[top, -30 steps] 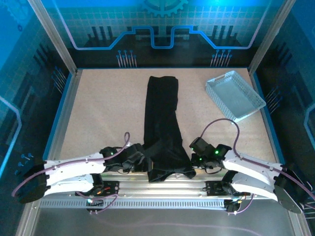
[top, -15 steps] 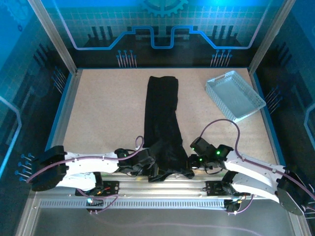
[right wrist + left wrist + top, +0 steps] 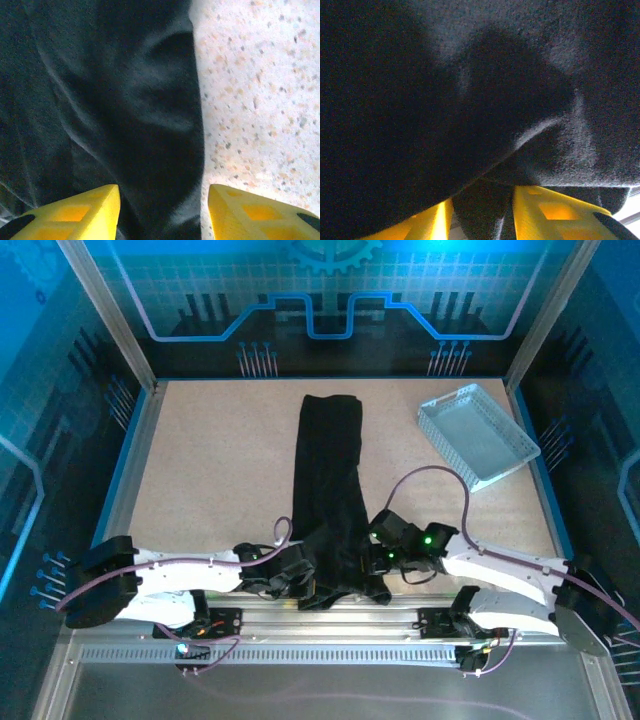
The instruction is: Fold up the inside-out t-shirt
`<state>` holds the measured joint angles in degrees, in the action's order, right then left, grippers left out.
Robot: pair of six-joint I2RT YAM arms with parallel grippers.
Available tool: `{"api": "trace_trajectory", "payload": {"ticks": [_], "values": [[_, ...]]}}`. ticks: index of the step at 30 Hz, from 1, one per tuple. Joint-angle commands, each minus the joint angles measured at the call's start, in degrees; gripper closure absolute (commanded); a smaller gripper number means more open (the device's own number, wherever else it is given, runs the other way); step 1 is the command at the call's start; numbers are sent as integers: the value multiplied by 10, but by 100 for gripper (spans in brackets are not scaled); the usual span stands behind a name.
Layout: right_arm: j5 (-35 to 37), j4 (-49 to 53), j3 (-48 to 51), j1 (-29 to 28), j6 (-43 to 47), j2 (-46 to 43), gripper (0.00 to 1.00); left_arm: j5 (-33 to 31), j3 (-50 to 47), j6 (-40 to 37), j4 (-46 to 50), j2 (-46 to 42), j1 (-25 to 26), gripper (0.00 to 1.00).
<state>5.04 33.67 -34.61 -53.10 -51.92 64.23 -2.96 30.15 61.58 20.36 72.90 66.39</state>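
Overhead view of a speckled beige table (image 3: 220,460) with two white robot arms reaching in from the 6 o'clock edge.

Nearest, at 6 o'clock, the bottom end of a black t-shirt (image 3: 330,470) bunches up at the table's edge. Black cloth against bright metal makes its lower outline easy to read there.

The left gripper (image 3: 305,580) sits at the shirt's 7 o'clock corner, its tips lost in the dark cloth. In its wrist camera the gripper (image 3: 482,222) is cut off by the lower edge. Two yellow fingers (image 3: 420,225) show only as tips, with a fold of shirt (image 3: 470,100) between them and more cloth draped close over the lens, blurred and shadowed. Whether the fingers pinch that fold or merely flank it cannot be told.

The right gripper (image 3: 372,558) is at the shirt's 5 o'clock side, touching its edge. In its wrist camera the gripper (image 3: 162,212) has its yellow fingers (image 3: 75,210) spread wide. The shirt's (image 3: 100,100) wrinkled edge runs up between them, cloth toward 9 o'clock and bare table (image 3: 260,100) toward 3 o'clock.

Beyond the grippers, the shirt lies as one long narrow strip down the table's middle, running to 12 o'clock, where it ends square, short of the far edge. Its layers and sleeves cannot be made out.

Farthest, at 2 o'clock, a light grey perforated tray (image 3: 447,450) sits at an angle, well apart from the shirt.
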Motion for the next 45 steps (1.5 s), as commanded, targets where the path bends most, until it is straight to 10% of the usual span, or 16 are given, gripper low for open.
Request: {"api": "trace_trajectory", "payload": {"ticks": [1,18,41,45], "values": [[32,-11,-18,-7,18,43,48,28,-15,5,-38,-1,7,65],[44,-22,-13,16,15,107,100,7,-41,25,-18,-35,7,90],[6,-42,61,73,-17,10,100,-13,-89,45,9,-118,7,98],[-2,5,47,73,9,-20,66,-8,-88,39,-4,-120,6,97]]}}
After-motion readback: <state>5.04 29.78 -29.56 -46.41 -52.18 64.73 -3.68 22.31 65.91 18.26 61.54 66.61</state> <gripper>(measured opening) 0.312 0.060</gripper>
